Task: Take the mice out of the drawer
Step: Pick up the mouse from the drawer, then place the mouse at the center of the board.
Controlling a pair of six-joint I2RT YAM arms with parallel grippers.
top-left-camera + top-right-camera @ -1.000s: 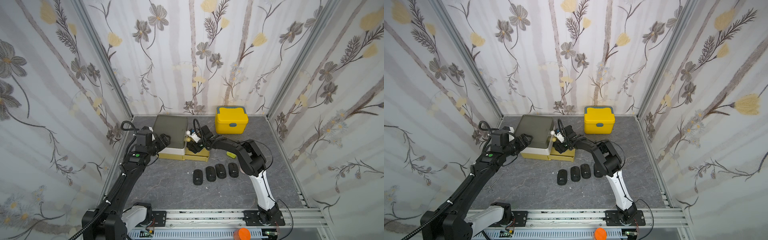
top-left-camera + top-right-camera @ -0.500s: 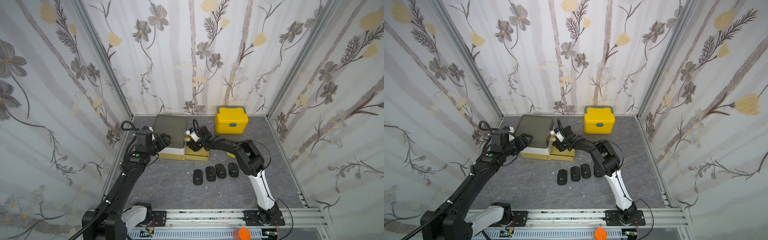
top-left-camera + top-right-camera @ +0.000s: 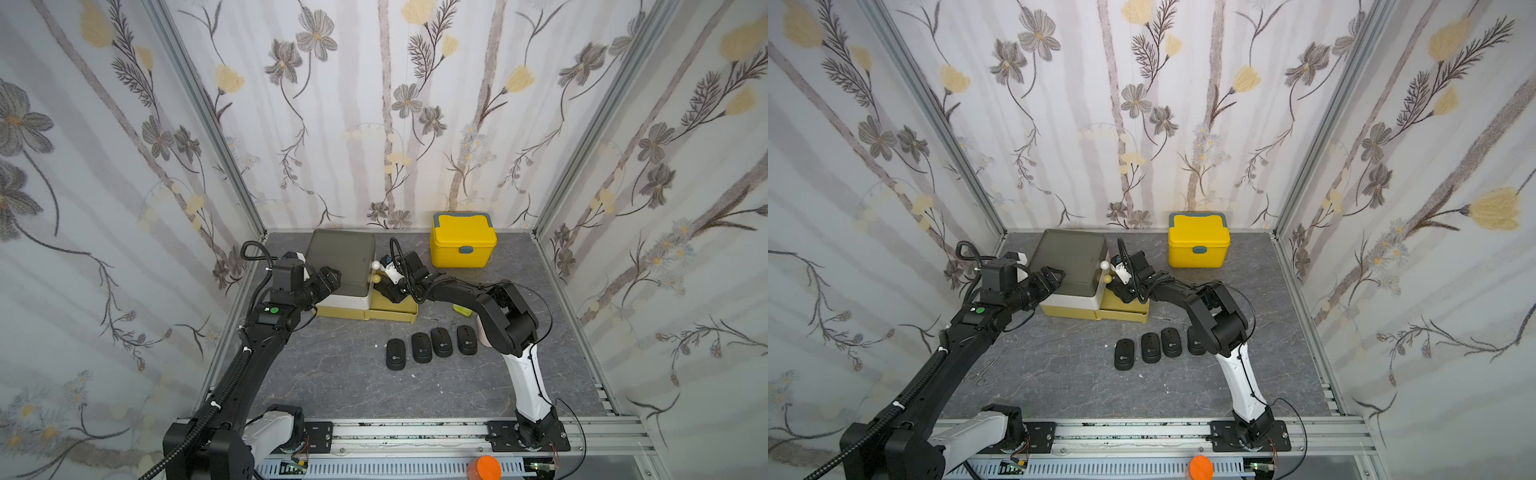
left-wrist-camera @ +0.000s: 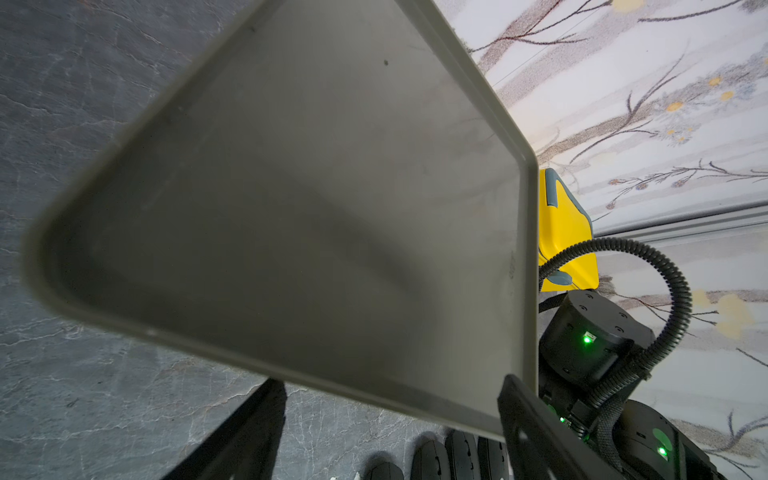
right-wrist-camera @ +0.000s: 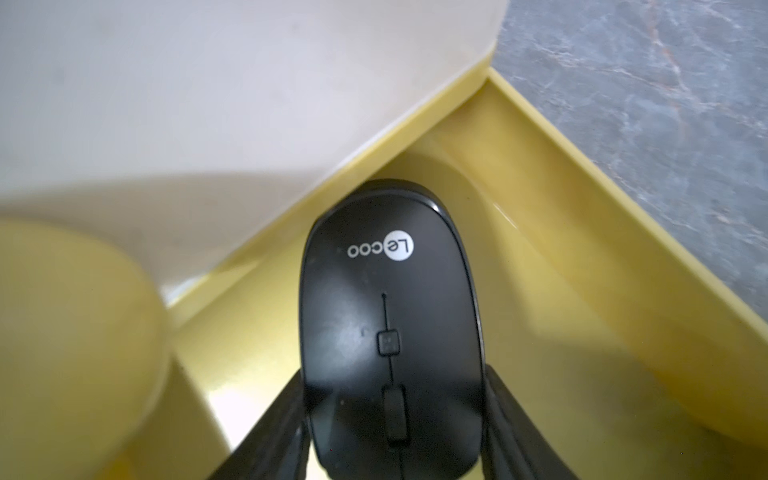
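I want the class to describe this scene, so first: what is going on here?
The right gripper reaches into the open yellow drawer, its fingers against both sides of a black mouse inside it. The left gripper rests at the edge of the grey tray atop the drawer unit. Four black mice lie in a row on the table in front.

Black mouse point(image 5: 390, 332), lying in the yellow drawer point(image 5: 561, 199): brand "Lecoo" printed on its back near one end. "Le" is dark, inside a white disc; "coo" is in white letters just beside it.

Four black mice point(image 3: 422, 348) in a row on the table point(image 3: 332, 374): each has a small pale mark, too small to read.
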